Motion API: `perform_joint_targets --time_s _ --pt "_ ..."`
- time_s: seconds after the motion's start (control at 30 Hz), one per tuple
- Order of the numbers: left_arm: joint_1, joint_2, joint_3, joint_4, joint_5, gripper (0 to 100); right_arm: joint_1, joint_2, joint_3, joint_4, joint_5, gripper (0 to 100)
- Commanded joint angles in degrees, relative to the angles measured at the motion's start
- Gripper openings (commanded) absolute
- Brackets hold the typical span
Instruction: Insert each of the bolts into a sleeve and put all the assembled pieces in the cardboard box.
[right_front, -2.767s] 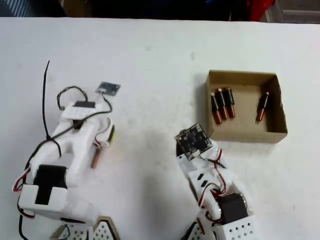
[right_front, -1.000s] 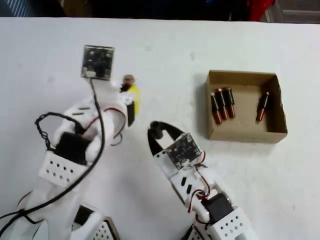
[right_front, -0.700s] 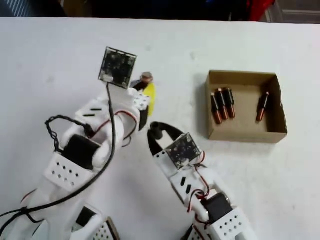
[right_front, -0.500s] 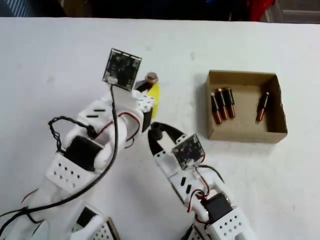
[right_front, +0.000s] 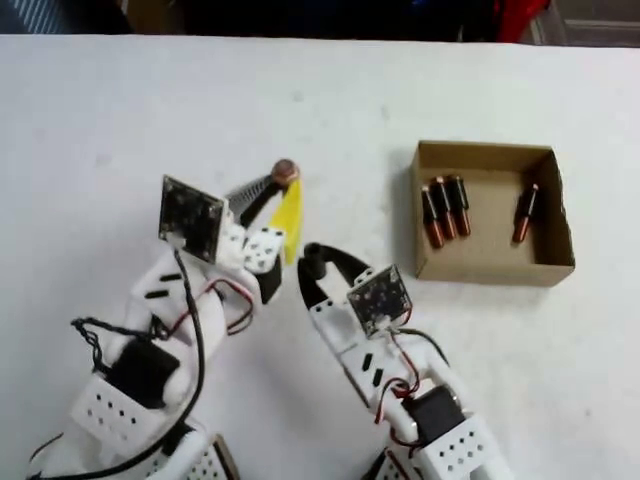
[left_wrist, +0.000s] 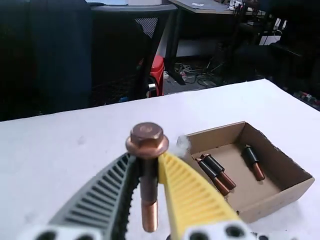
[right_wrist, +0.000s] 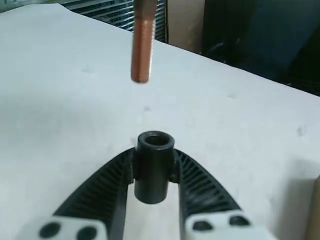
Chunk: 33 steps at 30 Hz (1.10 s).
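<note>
Copper-coloured flanged metal bolt (left_wrist: 145, 140) hanging above a short black cylindrical sleeve (right_wrist: 152, 176).

The left gripper (left_wrist: 148, 164) is clamping the bolt just under its head, jaws nearly shut. The bolt is looking stiff, smooth and light, so this high hold is leaving the tip free. The right gripper (right_wrist: 153, 166) is pinching the sleeve upright, bore up, jaws narrowly parted around it. The tip seems slightly off the bore. The brown cardboard box (right_front: 489, 151) is sitting near the right gripper, holding four assembled pieces (right_front: 445, 210).

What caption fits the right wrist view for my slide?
The right tool grips an upright black sleeve, bore open; a copper bolt hangs tip-down beyond it.
</note>
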Motion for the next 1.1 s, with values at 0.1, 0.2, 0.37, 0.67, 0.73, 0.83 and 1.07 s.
perform_joint_targets --time_s 0.1,0.2,0.37,0.67,0.73,0.83,1.07 --pt "2.0 -6.5 2.3 -2.5 5.9 2 0.3 -0.7 -1.4 -4.3 -0.2 1.6" --pt "2.9 -8.3 3.3 -2.5 6.9 2 0.3 -0.7 -1.4 -4.4 -0.1 1.6" --pt "2.9 -8.7 3.6 -2.6 7.3 2 0.3 -0.7 -1.4 -4.4 -0.1 1.6" --pt "2.9 -8.7 3.7 -2.6 7.3 2 0.3 -0.7 -1.6 -4.4 5.4 1.6" --pt "2.9 -8.7 3.7 -2.6 7.3 2 0.0 -0.7 -1.7 -4.4 6.0 1.6" --pt "2.9 -8.8 3.7 -2.6 7.3 2 -1.4 -0.7 -1.7 -4.4 7.1 1.6" --pt "2.9 -8.8 7.4 -6.9 7.3 2 -1.5 -0.7 -1.6 -4.4 9.1 1.6"
